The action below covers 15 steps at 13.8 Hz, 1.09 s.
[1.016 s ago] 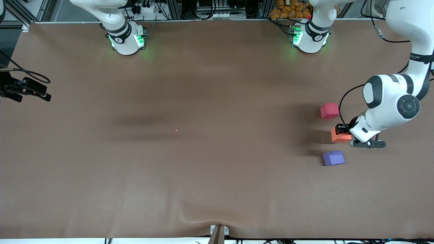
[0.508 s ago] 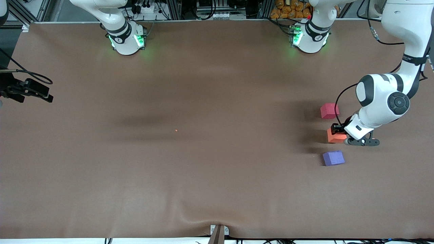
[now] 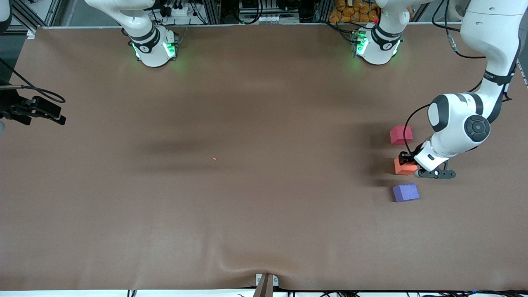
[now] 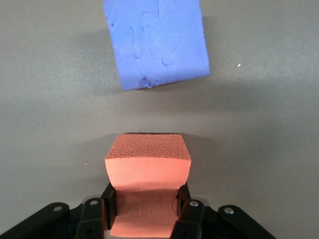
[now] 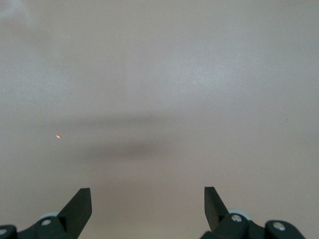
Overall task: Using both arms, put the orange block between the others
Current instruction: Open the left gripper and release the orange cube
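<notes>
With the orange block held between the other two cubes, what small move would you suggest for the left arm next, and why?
Probably lower it and let go. The left gripper is shut on the orange block, which sits in the gap between the crimson cube and the purple cube. The right gripper waits open.

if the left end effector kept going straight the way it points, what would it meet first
Probably the table. The left end effector, shut on the orange block, points almost straight down at it, with bare table between the orange and purple blocks. How high the orange block rides is unclear.
</notes>
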Each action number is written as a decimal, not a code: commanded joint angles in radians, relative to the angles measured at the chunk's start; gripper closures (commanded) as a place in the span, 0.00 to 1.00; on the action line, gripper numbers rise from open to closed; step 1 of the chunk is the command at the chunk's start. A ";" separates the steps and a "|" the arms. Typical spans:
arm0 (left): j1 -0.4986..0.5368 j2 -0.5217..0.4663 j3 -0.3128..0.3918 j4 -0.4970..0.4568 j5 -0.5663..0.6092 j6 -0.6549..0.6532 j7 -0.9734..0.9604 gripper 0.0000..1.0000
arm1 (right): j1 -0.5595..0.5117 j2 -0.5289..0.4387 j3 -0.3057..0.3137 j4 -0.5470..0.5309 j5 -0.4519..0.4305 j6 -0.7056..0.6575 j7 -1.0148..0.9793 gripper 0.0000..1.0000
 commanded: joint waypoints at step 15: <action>0.005 -0.128 -0.004 0.132 0.014 -0.161 0.001 0.00 | 0.000 -0.002 0.006 -0.002 -0.004 0.002 0.019 0.00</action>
